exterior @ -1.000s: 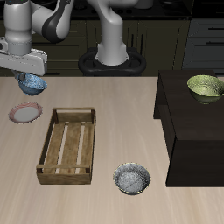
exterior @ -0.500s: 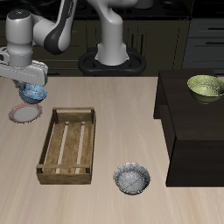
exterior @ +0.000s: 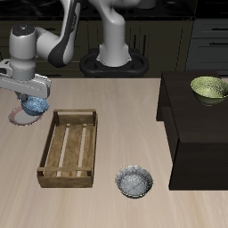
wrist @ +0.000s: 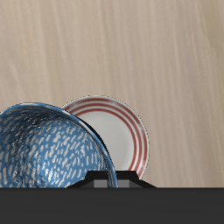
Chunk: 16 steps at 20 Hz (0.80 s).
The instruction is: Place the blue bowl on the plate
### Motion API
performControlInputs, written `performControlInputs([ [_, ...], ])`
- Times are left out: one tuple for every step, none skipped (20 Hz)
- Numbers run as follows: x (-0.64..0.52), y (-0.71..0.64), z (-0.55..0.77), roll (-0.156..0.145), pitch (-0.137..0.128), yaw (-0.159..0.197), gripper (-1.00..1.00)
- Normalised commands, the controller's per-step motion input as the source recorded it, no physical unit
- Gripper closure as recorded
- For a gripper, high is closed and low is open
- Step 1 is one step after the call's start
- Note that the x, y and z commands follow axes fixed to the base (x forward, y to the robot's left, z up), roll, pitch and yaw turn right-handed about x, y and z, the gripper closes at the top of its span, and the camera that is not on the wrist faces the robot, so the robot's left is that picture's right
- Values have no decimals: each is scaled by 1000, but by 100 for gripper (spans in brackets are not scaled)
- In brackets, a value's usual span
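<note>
A: One risk is noted first: the blue bowl point(exterior: 35, 107) is held at its rim by the gripper point(exterior: 29, 92), and from the wrist view it is seen to cover only part of the plate point(wrist: 112, 133), not its middle.

B: So an off-centre landing could be expected?

A: It could. If the bowl were let go as it hangs now, it is judged that one edge might catch the plate's raised rim and the bowl might be left tilted, or half on the table point(exterior: 98, 200). A small sideways correction would be needed before release.

B: How are the jaws set?

A: They are pinched on the bowl's rim, as far as can be made out; the fingertips themselves show in the wrist view, one on each side of the rim. Whether the bowl already touches the plate cannot be told.

B: Anything else that could be disturbed?

A: The wooden tray point(exterior: 69, 147) lies just beside the plate, so a wide swing could brush its corner.

B: And the count?

A: Three bowls are counted: one blue bowl in the gripper, one grey speckled bowl point(exterior: 134, 182) near the table's front edge, and one green bowl point(exterior: 208, 87) on the dark cabinet point(exterior: 191, 134). One plate, one tray, one cabinet and one arm are seen.
</note>
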Motion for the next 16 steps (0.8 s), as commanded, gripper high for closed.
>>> performControlInputs([
  [70, -123, -238, -82, 59, -12, 100],
  [118, 44, -93, -44, -17, 87, 100],
  [67, 3, -90, -51, -5, 52, 100],
  [0, 62, 12, -37, 12, -18, -100],
  [157, -69, 52, -41, -4, 35, -100],
  [-67, 36, 55, 35, -4, -57, -100],
  [46, 12, 83, 11, 12, -33, -100],
  [-21, 157, 174, 40, -51, 25, -100],
  [-20, -59, -4, 17, 0, -11, -100],
  [12, 249, 163, 45, -11, -2, -100],
  [-5, 178, 90, 43, -42, 32, -100],
  [5, 77, 68, 7, -4, 2, -100],
  [10, 100, 59, 29, 9, -9, -100],
  [-66, 165, 141, 31, -37, 31, -100],
  [-80, 80, 78, 29, -4, -3, -100],
  [31, 214, 137, 25, -11, 4, -100],
])
